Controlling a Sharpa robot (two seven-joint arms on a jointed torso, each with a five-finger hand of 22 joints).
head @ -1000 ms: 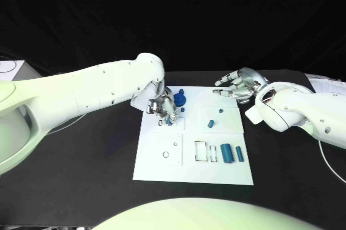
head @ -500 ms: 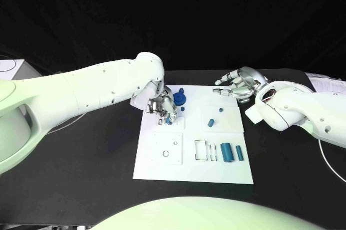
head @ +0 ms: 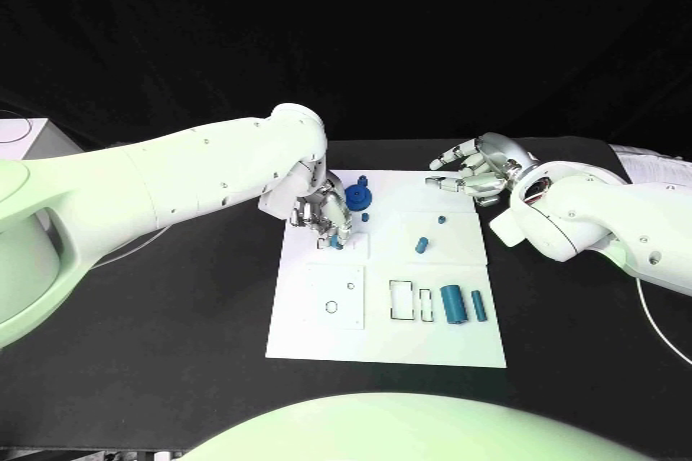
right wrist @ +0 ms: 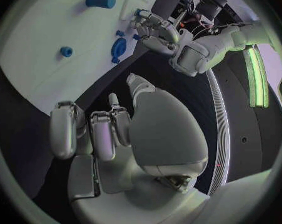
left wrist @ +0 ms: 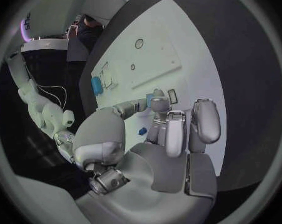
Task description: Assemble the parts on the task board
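The white task board [head: 389,346] lies mid-table. My left hand [head: 323,217] reaches down over its far left section and pinches a small blue part [head: 336,243] between thumb and a finger, the part's tip at the board surface; the left wrist view shows the thumb meeting a finger [left wrist: 157,100] there. My right hand [head: 476,171] hovers open beyond the board's far right corner, holding nothing. A blue gear-like part [head: 361,196], a short peg [head: 421,246] and two blue cylinders [head: 453,304] lie on the board.
Two small blue studs [head: 368,218] [head: 441,220] sit on the far half of the board. Empty rectangular slots [head: 402,301] and two round holes [head: 332,308] mark the near half. A white box [head: 29,139] stands at the far left; papers [head: 656,166] lie at the far right.
My left hand has shifted very slightly toward the far edge with the small part still at its fingertips. The right hand has stayed where it was.
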